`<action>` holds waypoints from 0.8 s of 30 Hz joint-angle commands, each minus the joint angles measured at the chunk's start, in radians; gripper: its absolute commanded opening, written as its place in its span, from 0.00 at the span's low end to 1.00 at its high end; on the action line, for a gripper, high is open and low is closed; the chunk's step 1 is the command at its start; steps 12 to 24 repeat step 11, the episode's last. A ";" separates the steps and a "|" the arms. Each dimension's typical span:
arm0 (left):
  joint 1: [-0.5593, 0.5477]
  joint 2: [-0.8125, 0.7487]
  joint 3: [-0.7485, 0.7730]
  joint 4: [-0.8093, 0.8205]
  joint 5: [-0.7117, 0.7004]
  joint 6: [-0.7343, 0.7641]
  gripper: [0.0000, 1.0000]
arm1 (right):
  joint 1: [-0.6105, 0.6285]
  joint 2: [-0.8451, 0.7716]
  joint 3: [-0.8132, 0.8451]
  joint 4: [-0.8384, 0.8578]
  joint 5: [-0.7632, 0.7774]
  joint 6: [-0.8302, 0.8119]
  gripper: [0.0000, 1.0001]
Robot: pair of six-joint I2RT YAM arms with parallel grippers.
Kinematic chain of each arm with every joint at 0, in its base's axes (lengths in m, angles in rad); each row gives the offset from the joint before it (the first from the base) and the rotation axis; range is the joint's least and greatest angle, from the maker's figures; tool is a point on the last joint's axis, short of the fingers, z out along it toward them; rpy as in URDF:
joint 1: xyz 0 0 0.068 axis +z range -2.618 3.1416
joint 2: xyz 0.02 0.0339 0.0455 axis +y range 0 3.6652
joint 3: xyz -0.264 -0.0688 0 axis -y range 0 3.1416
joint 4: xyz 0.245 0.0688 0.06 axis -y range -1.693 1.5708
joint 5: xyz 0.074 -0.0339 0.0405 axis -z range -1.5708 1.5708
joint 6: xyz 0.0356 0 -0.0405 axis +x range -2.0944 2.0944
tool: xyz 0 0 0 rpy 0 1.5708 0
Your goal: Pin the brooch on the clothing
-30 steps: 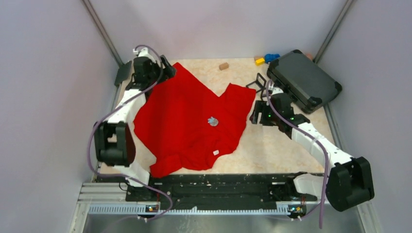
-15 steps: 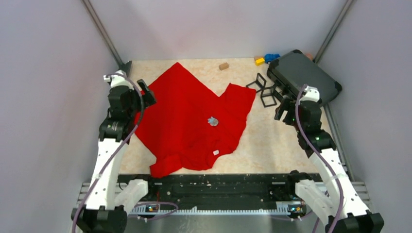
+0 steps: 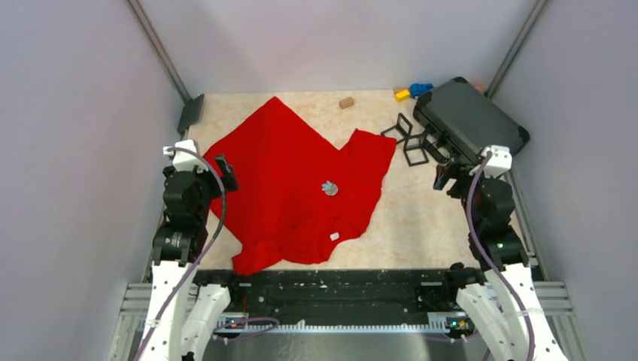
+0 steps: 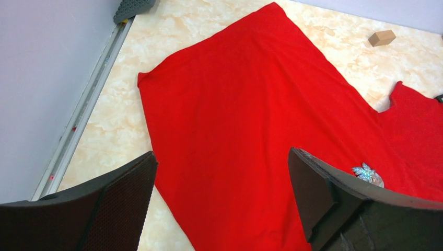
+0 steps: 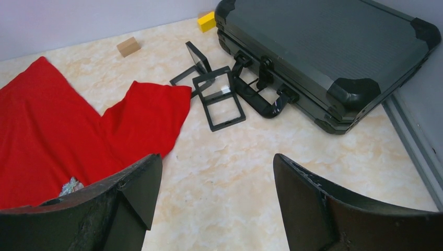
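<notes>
The red clothing (image 3: 290, 180) lies spread flat on the table, with a small white tag (image 3: 334, 236) near its front edge. It also shows in the left wrist view (image 4: 251, 115) and the right wrist view (image 5: 62, 136). A small silvery brooch (image 3: 329, 188) sits on its middle; it also shows in the left wrist view (image 4: 368, 174) and the right wrist view (image 5: 70, 185). My left gripper (image 3: 223, 171) is open and empty, raised over the garment's left edge (image 4: 222, 172). My right gripper (image 3: 444, 174) is open and empty above bare table right of the garment (image 5: 217, 175).
A dark grey case (image 3: 468, 124) lies at the back right, with black square frames (image 3: 410, 143) beside it. A small tan block (image 3: 346, 102), a yellow block (image 3: 402, 95) and a blue piece (image 3: 421, 89) sit at the back. A dark wedge (image 3: 192, 113) rests at the back left corner.
My left arm has pulled back from the far part of the table toward its base, my right gripper has moved to the right, and both have risen. The garment and the brooch have not moved.
</notes>
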 commanded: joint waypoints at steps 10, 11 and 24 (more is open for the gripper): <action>-0.002 0.013 0.010 0.040 0.009 0.016 0.99 | 0.000 0.012 0.009 0.049 -0.002 -0.022 0.79; -0.002 0.018 0.012 0.036 0.005 0.015 0.99 | -0.001 0.012 0.009 0.050 -0.003 -0.021 0.79; -0.002 0.018 0.012 0.036 0.005 0.015 0.99 | -0.001 0.012 0.009 0.050 -0.003 -0.021 0.79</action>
